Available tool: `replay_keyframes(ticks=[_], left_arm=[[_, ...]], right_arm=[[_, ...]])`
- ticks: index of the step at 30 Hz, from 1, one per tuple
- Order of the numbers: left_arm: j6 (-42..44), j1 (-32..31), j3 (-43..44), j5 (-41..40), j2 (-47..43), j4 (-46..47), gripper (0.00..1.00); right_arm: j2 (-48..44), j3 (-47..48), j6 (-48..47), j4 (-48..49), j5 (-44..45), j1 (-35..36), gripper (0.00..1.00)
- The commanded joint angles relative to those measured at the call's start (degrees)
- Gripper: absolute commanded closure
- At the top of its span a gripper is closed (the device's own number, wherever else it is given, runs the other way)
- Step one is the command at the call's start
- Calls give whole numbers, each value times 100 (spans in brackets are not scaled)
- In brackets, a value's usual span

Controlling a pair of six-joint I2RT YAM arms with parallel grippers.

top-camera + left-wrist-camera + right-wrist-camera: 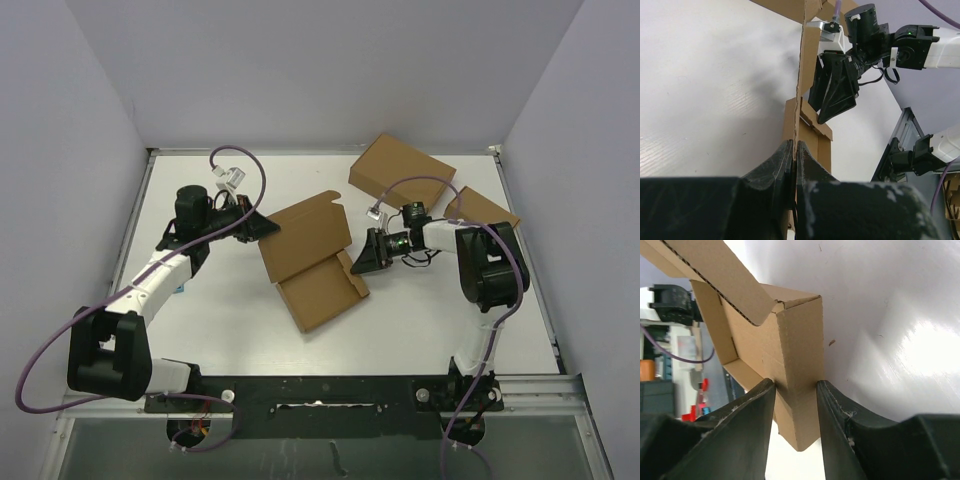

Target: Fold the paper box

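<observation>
The paper box (322, 292) lies open at the middle of the table, its lid (300, 238) raised toward the back left. My left gripper (262, 228) is shut on the lid's left edge; in the left wrist view its fingertips (795, 146) pinch the thin cardboard panel (807, 65) edge-on. My right gripper (353, 264) is at the box's right side. In the right wrist view it (795, 385) stands open, straddling the box's upright corner wall (797, 345) closely, with a loose flap (720, 270) hanging above.
A larger brown box (401, 170) sits at the back right. A smaller brown box (487, 209) lies behind the right arm. White walls close in the table on three sides. The right gripper (834, 95) shows in the left wrist view.
</observation>
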Motion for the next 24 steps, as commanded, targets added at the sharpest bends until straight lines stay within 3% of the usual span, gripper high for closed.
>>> replay_keyframes(ticks=[1,10,24], left_arm=[[68,-22,103,89,23,300,100],[53,-48,97,55,5,292,100],[77,-57,100,-54,-6,166,100]], right_arm=[[-454,204,-781,-508,702,241,61],[-947,118,-1255,-533,1738,623,65],[-1076,152,-1636,-640,3194,1156,83]])
